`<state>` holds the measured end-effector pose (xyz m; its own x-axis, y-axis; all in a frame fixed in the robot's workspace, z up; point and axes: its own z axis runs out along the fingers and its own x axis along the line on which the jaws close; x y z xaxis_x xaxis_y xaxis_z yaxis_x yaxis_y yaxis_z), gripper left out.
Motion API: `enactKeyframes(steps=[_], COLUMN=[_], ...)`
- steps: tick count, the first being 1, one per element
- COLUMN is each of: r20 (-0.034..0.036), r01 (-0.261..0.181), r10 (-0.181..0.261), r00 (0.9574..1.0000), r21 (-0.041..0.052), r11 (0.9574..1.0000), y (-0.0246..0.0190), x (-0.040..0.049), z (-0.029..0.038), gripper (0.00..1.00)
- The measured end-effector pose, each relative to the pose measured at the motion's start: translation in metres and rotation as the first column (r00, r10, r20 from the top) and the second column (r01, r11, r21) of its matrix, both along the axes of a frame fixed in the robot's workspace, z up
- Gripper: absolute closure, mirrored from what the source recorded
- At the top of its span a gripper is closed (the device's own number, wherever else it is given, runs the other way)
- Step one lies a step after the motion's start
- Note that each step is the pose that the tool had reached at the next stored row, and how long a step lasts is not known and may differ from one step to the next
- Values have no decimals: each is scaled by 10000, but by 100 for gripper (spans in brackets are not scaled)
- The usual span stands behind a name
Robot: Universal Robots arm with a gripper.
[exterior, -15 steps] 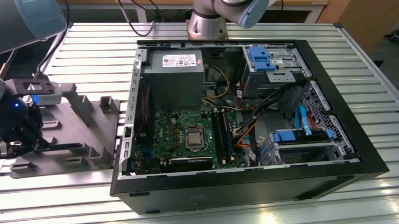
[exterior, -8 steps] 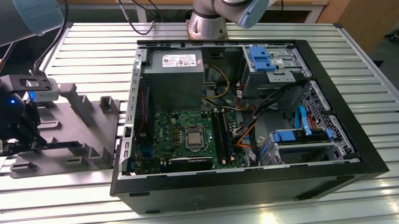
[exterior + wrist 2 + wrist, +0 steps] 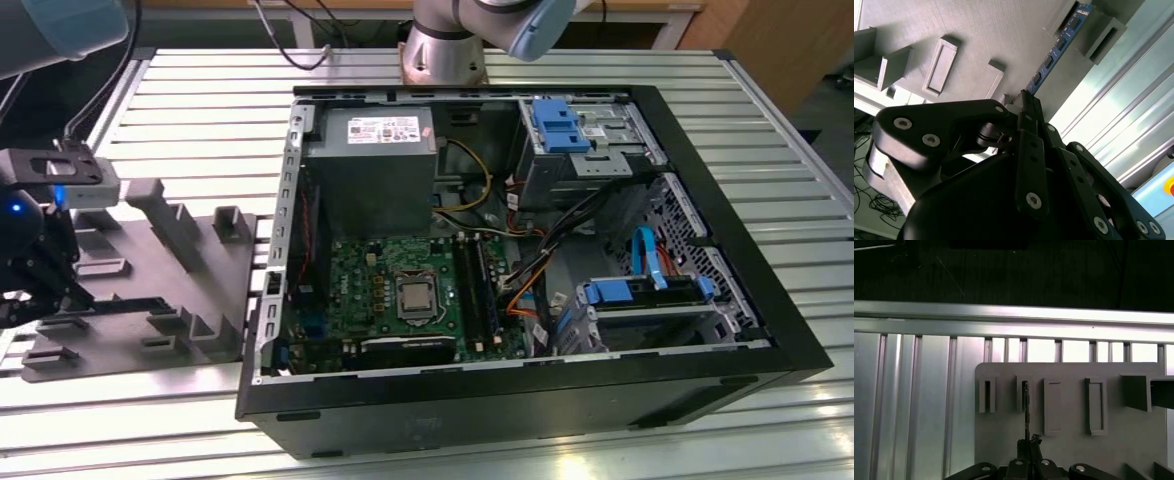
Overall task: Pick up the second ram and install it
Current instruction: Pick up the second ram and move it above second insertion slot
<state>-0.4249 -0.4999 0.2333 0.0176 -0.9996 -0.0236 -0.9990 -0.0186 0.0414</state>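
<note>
1 end of the second ram [image 3: 1057, 48] between the jaws

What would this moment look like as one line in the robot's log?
gripper: shut on second ram | place: over grey holder tray | computer case: open, this ram not yet installed

The second ram [image 3: 1056, 47] is circuit board, the fixture plate [image 3: 979, 30] matt plastic, the table [image 3: 1124, 110] shiny metal.
</note>
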Motion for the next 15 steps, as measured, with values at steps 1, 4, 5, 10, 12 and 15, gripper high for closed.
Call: enactKeyframes(steps=[1,4,5,10,12,15], r20=[1,0,1,0,1,1], r01=[0,0,0,0,0,0], r10=[0,0,0,0,0,0], r00=[10000,10000,10000,10000,10000,10000], r21=[1,2,3,3,3,4], r11=[10000,10000,10000,10000,10000,10000], y=[0,0,0,0,0,0], x=[0,0,0,0,0,0], z=[11,42,52,99,115,134], gripper=[88,88,88,88,88,88])
